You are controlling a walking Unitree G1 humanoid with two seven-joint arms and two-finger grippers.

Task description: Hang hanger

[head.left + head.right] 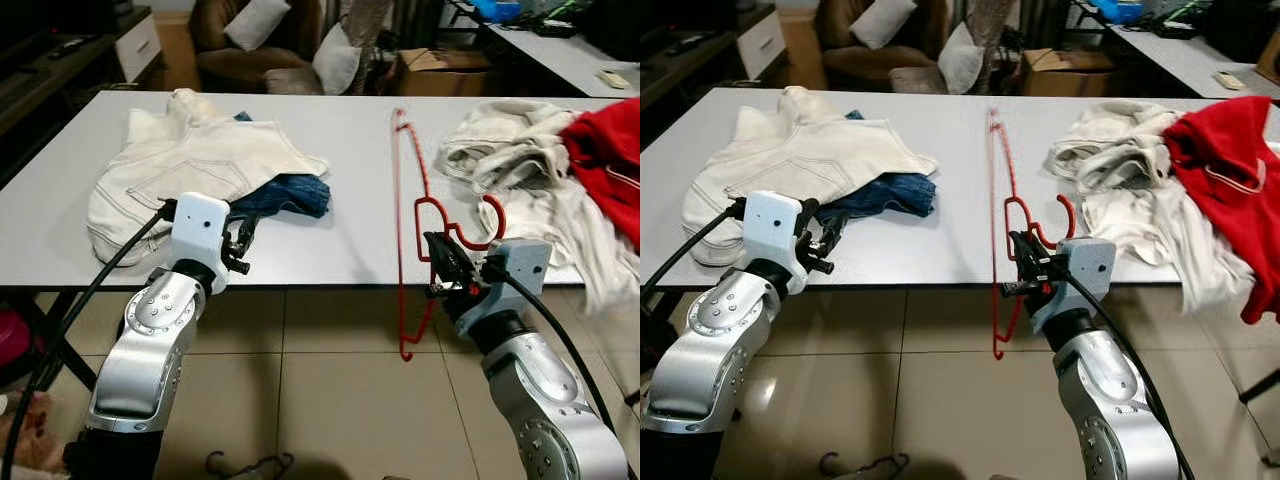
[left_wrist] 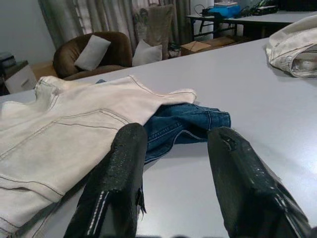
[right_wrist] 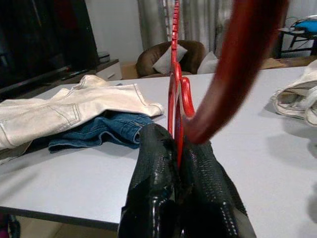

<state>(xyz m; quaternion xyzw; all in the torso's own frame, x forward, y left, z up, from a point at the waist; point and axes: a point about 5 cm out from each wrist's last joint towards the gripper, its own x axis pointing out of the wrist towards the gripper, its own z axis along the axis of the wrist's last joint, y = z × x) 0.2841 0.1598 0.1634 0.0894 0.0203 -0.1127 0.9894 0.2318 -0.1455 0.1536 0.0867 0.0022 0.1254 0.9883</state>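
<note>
The right gripper (image 1: 447, 262) is clamped on the red hanger (image 1: 403, 190), held upright at the table (image 1: 355, 130) edge. Left gripper (image 1: 238, 240) waits, fingers apart. Carrying it to a rail probably comes next.

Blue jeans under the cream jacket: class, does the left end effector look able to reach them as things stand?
Probably yes. The left end effector is open at the table's near edge, and the blue jeans poke out from under the cream jacket just ahead of it, with bare tabletop between.

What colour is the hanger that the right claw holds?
Red. The hanger shows best in the left eye view, pinched in the right claw.
</note>
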